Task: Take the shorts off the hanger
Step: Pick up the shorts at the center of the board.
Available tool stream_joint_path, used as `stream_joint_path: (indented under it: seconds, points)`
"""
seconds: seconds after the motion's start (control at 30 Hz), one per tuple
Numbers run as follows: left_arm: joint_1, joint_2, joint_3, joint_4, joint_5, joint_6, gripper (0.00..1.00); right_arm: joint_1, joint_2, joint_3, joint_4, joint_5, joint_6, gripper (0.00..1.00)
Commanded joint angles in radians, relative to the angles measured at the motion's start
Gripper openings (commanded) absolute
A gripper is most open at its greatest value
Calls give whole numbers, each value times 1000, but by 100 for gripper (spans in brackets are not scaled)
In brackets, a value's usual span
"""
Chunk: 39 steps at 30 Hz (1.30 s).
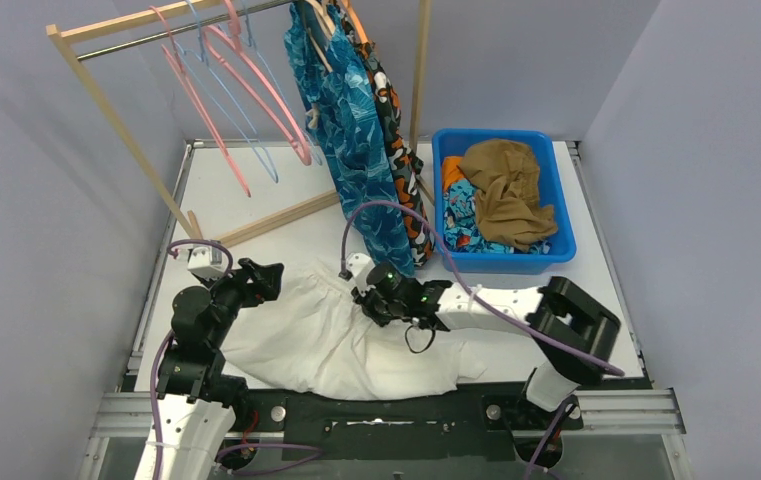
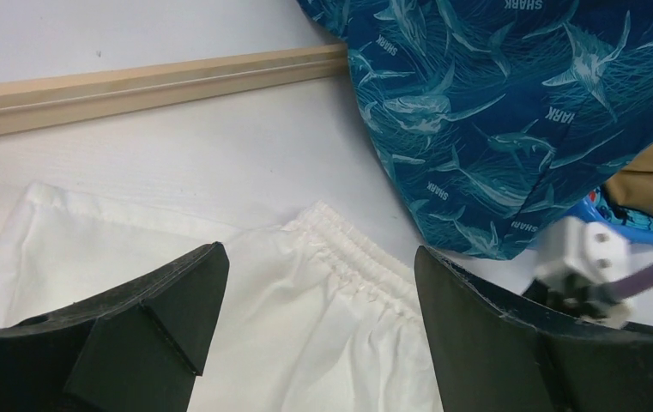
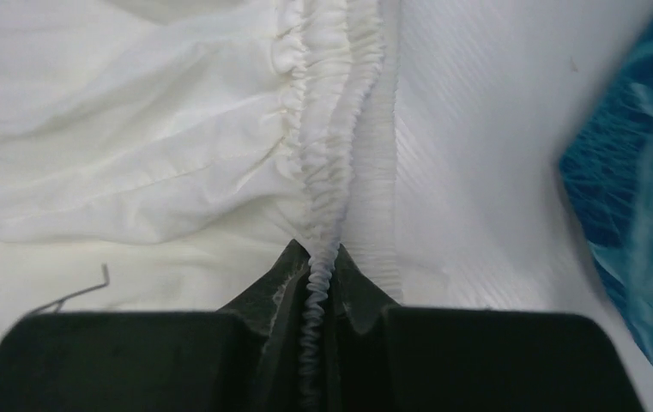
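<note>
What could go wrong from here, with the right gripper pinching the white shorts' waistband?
1. The right gripper holds only a thin fold of the elastic waistband of the white fabric shorts; it might slip out when lifted.
2. The teal shark-print shorts hang close beside that arm, so a swing toward the blue plastic bin could drag them.
3. The open left gripper hovers over the same shorts; rising fabric may catch on it.

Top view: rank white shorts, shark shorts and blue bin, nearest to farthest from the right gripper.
1. The white shorts: pinched in the right gripper.
2. The shark shorts: hanging just behind it.
3. The blue bin: farther off, back-right.
</note>
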<state>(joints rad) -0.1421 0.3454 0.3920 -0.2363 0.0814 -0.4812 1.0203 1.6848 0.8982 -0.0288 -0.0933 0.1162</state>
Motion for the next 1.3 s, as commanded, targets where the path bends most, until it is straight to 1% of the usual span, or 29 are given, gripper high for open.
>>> stream_joint_path:
  seconds: [0.0,0.07,0.23,0.3,0.33,0.37,0.43,0.53,0.57,0.63,0.7,0.77,0.83,0.87,0.97,1.0,1.1,1.17,1.2,1.27]
  points:
    - [7,-1,47,40,10,14,80,0,-243,-29,19,167,-90,0]
    - [7,-5,47,40,9,13,80,-13,-357,-60,6,202,-115,0]
    - [7,-7,44,43,14,12,80,-33,-640,-119,-6,196,-250,0]
    - [7,-7,44,46,17,12,80,-36,-712,-127,0,173,-264,0]
    - [7,-6,43,47,19,12,80,-40,-729,-121,-3,131,-266,1]
    - [7,-6,42,47,19,12,80,-40,-728,-112,-11,93,-266,1]
    - [9,-6,42,47,18,12,80,-33,-676,-83,-24,-5,-227,3]
    - [9,-6,44,45,16,12,80,14,-521,-48,-30,-137,-152,10]
    - [8,-5,44,44,14,12,80,50,-453,-40,-30,-142,-133,11]
    - [7,-5,45,42,11,12,80,88,-373,-35,-6,-136,-79,13]
    - [8,-3,44,42,10,13,80,96,-330,-45,31,-148,-4,20]
    - [7,-1,45,42,12,12,80,96,-321,-60,49,-149,48,24]
    - [7,0,44,44,16,12,80,96,-332,-66,37,-107,74,45]
    - [7,0,44,44,16,12,80,96,-341,-67,22,-75,87,53]
    - [7,-2,44,45,16,12,80,96,-395,-78,-15,29,100,68]
    - [7,-2,44,45,16,13,80,96,-417,-83,-22,80,113,74]
    - [7,-3,42,45,16,12,80,93,-471,-86,-71,274,188,84]
    - [8,-3,42,45,16,12,80,88,-496,-95,-98,360,249,93]
    - [7,-3,42,45,17,12,80,86,-503,-94,-121,404,297,95]
    - [7,-2,42,45,16,13,80,81,-511,-94,-161,467,398,97]
